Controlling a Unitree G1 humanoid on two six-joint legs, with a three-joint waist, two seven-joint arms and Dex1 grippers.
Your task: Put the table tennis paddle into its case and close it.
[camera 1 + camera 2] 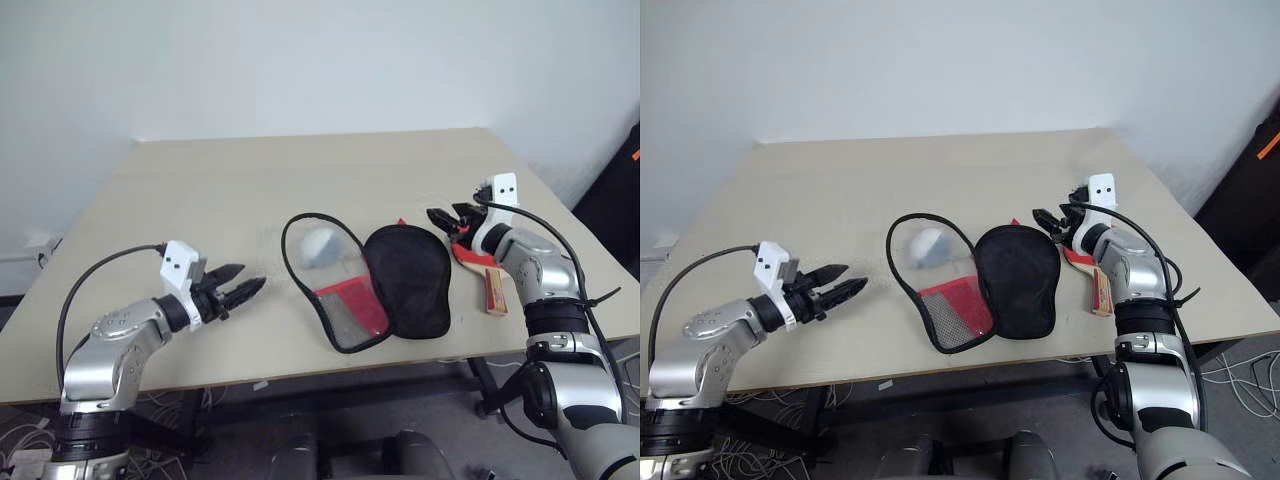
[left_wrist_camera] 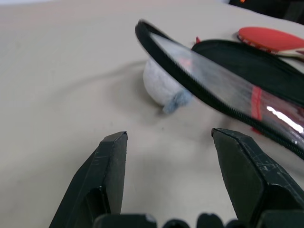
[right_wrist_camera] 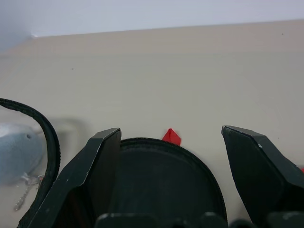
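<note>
The case (image 1: 408,280) lies unzipped and spread flat mid-table, its black half to the right and its see-through half with red mesh (image 1: 345,305) to the left. Just right of it rests the table tennis paddle (image 1: 493,289), tan handle toward the front edge; my right arm hides most of its red blade (image 1: 467,256). My right gripper (image 1: 448,217) hangs open over the blade at the case's edge, holding nothing. Left of the case, my left gripper (image 1: 238,291) is open and empty, pointing at the case's raised rim (image 2: 190,80). The blade (image 2: 268,38) lies beyond it.
A small white-grey soft lump (image 1: 320,243) sits on the table under the see-through flap, also in the left wrist view (image 2: 161,85). The tan table (image 1: 200,190) has bare room at the back and left. A dark object stands at the far right, off the table.
</note>
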